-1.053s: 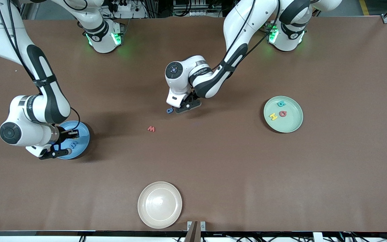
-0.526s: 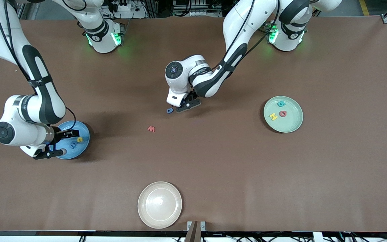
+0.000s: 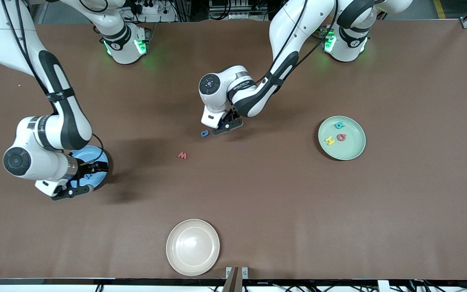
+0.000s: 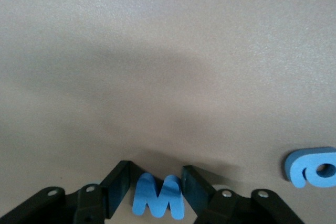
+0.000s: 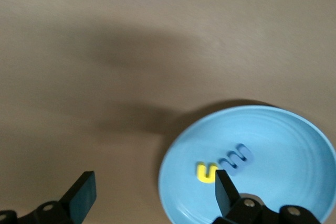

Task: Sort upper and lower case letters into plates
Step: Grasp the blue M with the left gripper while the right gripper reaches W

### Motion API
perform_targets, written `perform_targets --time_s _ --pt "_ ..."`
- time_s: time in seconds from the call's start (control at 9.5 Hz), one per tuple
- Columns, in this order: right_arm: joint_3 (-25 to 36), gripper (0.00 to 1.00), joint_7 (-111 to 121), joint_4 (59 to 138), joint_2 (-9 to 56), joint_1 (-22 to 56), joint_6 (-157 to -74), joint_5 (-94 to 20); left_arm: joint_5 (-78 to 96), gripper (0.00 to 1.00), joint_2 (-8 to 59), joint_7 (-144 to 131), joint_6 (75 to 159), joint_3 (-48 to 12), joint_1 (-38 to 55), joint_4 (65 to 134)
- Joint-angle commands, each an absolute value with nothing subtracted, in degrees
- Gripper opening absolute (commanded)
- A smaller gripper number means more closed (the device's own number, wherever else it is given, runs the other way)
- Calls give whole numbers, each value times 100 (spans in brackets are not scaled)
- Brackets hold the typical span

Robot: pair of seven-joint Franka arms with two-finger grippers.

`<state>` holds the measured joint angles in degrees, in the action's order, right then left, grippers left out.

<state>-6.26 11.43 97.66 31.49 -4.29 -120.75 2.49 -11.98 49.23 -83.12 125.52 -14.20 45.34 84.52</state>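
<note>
left gripper (image 4: 156, 195) clamps blue M (image 4: 157, 199) | right gripper (image 5: 152, 192) released over blue plate (image 5: 294, 129)

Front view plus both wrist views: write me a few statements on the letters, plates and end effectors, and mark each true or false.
1. The left end effector has its fingers on either side of a blue M. True.
2. The mint green plate holds no letters. False: three lie in it, yellow, red and teal.
3. The right end effector is open over the blue plate. True.
4. The red letter lies in the cream-white plate. False: it lies on the bare table.
5. The blue plate holds a yellow letter beside a blue one. True.
</note>
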Motion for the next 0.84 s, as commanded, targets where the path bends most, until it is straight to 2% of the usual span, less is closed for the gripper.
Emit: perform_targets --time_s 0.0,0.32,0.74 --pt "-633 100 881 9528 3278 -142 -12085 97 -1081 44 4922 -8306 12647 -1397 4535 8596" --pt "-633 100 134 9536 3278 525 -12234 105 -1081 35 4904 -8306 12630 -1397 4526 8596" --pt "-633 100 1190 9624 3287 1177 -12586 167 -1081 34 4896 -8227 12604 -1397 4412 8578"
